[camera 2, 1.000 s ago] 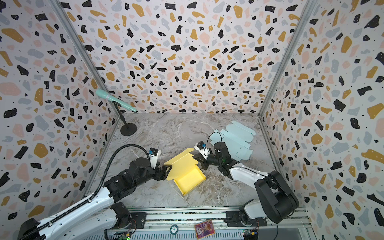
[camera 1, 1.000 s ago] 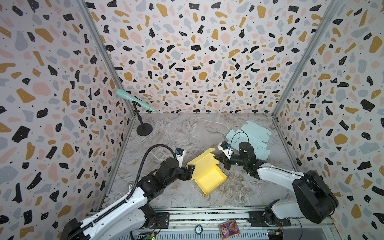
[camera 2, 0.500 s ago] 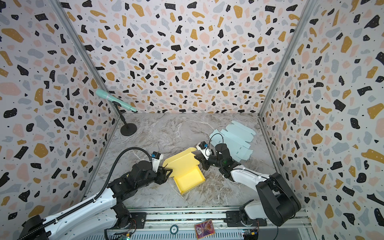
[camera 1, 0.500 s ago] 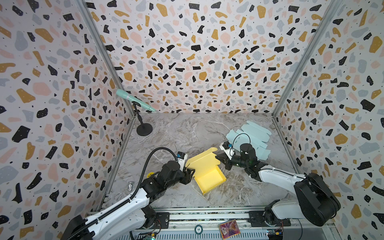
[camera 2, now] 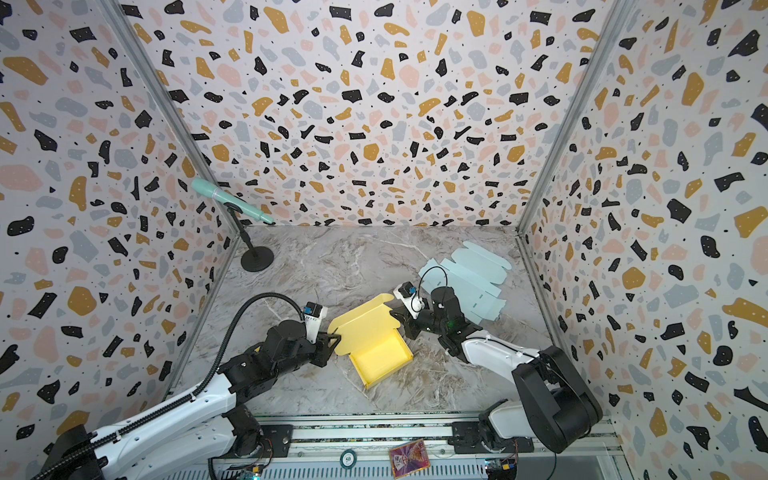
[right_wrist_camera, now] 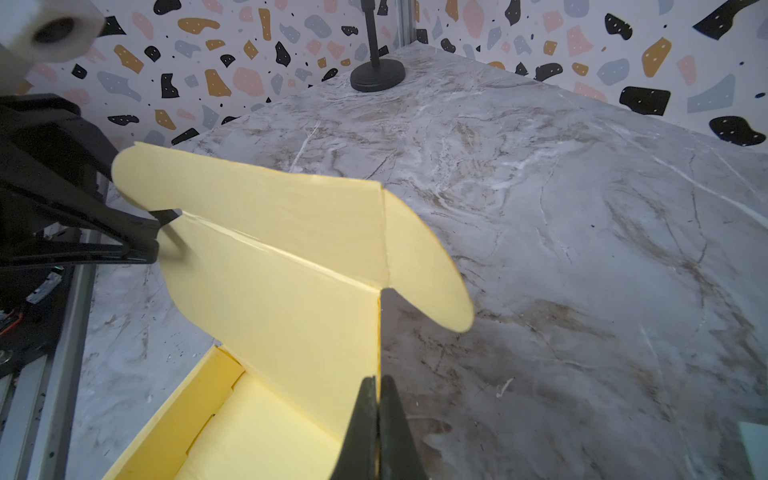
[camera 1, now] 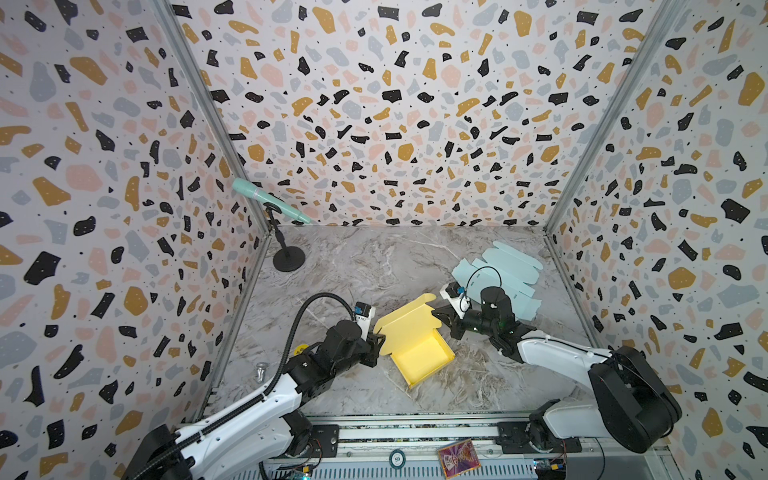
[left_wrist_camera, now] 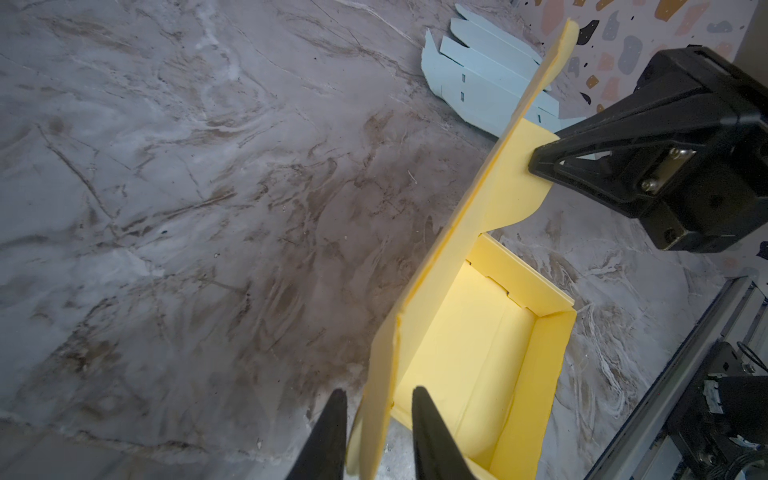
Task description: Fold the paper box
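Our left gripper (left_wrist_camera: 378, 391) stands narrowly open. Its 2 fingers (left_wrist_camera: 332, 432) straddle the left edge of the raised lid (camera 1: 409, 326) of the yellow paper box (camera 1: 422, 355). In the left wrist view we see a sliver of gap on each side of the card, so we cannot say it grips.

Our right gripper (right_wrist_camera: 378, 379) is pinched closed on the lid's right edge, the card held between its fingertips.

We find the box toward the near side of the marble table (camera 1: 374, 266), between the 2 arms. Its tray (left_wrist_camera: 478, 365) lies on the table with its walls up and its top open. The lid tilts up from the tray's far side, with a rounded ear flap (right_wrist_camera: 424, 266) at each end.

Flat pale blue box blanks (camera 1: 498, 270) lie at the far right, farther back than the right gripper. A mint microphone (camera 1: 266, 201) on a black stand sits in the far left corner.
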### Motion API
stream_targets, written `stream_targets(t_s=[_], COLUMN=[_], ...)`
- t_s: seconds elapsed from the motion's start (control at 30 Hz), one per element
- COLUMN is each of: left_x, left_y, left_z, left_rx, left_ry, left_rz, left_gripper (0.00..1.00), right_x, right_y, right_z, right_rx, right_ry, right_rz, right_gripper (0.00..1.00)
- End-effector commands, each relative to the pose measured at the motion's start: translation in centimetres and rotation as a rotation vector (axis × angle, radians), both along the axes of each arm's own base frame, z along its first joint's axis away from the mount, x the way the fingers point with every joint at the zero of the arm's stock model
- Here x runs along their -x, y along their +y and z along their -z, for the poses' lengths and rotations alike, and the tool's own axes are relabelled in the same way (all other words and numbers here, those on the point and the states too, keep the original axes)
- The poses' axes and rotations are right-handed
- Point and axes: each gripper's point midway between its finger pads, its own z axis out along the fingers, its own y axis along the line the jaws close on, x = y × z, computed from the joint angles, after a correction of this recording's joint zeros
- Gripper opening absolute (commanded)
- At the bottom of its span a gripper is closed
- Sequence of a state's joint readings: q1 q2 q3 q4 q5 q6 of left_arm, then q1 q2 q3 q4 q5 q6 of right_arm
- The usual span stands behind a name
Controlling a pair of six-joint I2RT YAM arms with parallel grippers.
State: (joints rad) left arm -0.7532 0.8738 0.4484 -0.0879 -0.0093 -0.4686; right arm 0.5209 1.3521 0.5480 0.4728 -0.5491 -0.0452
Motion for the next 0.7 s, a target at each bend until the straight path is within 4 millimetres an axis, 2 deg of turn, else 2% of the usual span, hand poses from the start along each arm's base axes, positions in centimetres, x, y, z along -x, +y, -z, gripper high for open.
stream_targets(t_s=[0.0, 0.37, 0.67], left_x=[-0.1, -0.1, -0.7], left_y=[0.2, 0.2, 0.2], left_z=[0.2, 0.3, -0.7], left_rx=[0.008, -0.002, 0.000], left_ry=[-0.007, -0.003, -0.032], left_rz=[-0.010, -0.008, -0.025], left_gripper=[0.23, 0.11, 0.05], right_x=[-0.1, -0.1, 0.1], right_y=[-0.2, -0.2, -0.2], right_z=[-1.3, -1.3, -1.8], right_rx=[-0.025, -0.026, -0.024], right_ry=[-0.029, -0.029, -0.051], right_rz=[0.012, 0.016, 0.024], right_gripper=[0.00, 0.00, 0.00])
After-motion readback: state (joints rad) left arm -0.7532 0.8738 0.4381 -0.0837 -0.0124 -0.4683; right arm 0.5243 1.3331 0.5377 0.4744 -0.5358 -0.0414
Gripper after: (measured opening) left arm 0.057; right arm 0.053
